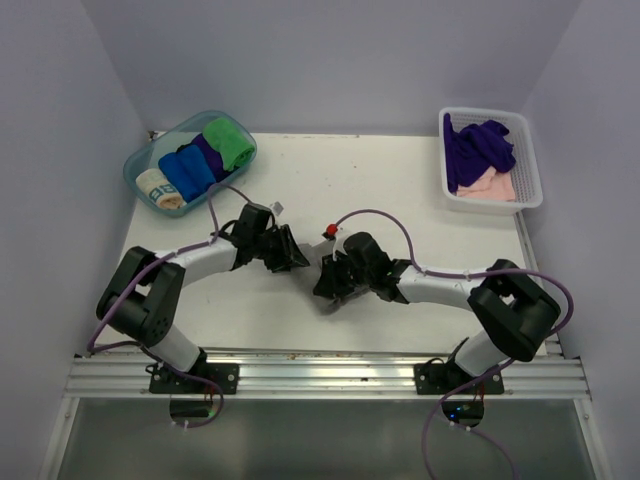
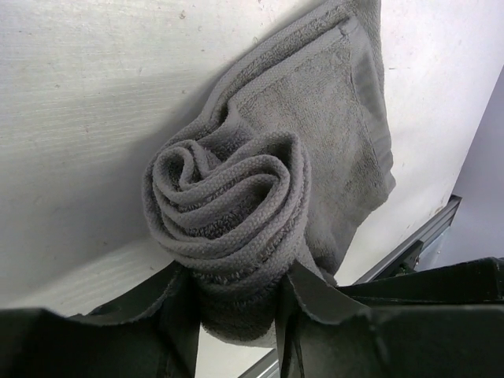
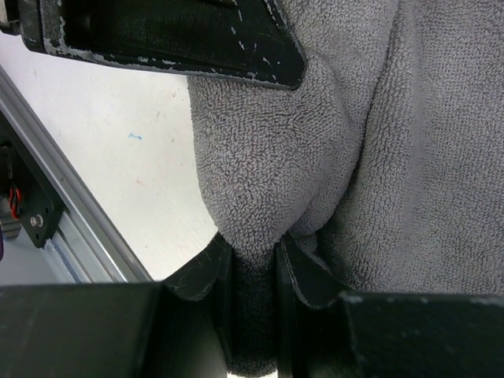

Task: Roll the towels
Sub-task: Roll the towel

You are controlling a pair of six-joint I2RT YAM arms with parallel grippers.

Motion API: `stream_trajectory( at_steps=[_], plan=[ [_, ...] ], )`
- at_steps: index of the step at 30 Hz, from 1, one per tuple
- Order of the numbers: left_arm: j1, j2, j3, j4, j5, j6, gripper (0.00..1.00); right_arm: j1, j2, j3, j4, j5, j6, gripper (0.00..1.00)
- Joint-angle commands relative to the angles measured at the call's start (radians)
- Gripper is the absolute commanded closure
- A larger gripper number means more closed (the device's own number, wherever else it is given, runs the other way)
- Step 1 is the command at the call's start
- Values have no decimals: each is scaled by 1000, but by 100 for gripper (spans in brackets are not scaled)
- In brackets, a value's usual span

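Note:
A grey towel (image 2: 228, 197) is wound into a spiral roll, its loose flat tail trailing away from the table's near edge. My left gripper (image 2: 236, 307) is shut on the end of that roll, a finger pressing each side. My right gripper (image 3: 252, 276) is shut on a bunched fold of the same grey towel (image 3: 268, 173). From above, the left gripper (image 1: 295, 258) and right gripper (image 1: 330, 282) meet nose to nose at the table's middle and hide only part of the grey cloth. A dark purple towel (image 1: 480, 145) and a pale pink towel (image 1: 492, 187) lie loose in the white basket (image 1: 530, 160).
A blue bin (image 1: 140, 160) at the back left holds rolled cloths: green (image 1: 230, 143), blue (image 1: 187, 172), beige (image 1: 160, 188). The metal rail (image 1: 320, 375) runs along the near edge, on the near side of both grippers. Walls enclose the left, right and back sides.

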Motion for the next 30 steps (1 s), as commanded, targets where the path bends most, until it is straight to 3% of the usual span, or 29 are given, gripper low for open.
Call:
stream_trajectory(
  at_steps=[1, 2, 5, 6, 10, 12, 18, 25, 30],
  plan=[
    [-14, 0, 0, 1, -38, -27, 64, 2, -29, 20, -82, 27, -30, 87],
    [-14, -2, 1, -9, -49, -32, 66, 3, -41, 28, -118, 39, -46, 68],
    [-14, -6, 3, -36, -63, -44, 66, 11, -99, 55, -207, 124, -86, 41],
    [-14, -5, 6, -49, -67, -49, 67, 23, -130, 72, -253, 185, -96, 38],
    [-14, -8, 3, -65, -77, -59, 67, 85, -176, 130, -339, 335, -151, 34],
    [-14, -12, 3, -69, -81, -65, 67, 169, -175, 164, -404, 498, -197, 34],
    [-18, -22, 6, -90, -95, -73, 67, 365, -42, 313, -499, 806, -286, 34],
    [-18, -22, 12, -105, -104, -73, 67, 490, 118, 411, -524, 1038, -361, 34],
    [-16, -23, 15, -110, -106, -73, 67, 505, 184, 413, -510, 1070, -370, 36]
  ],
)
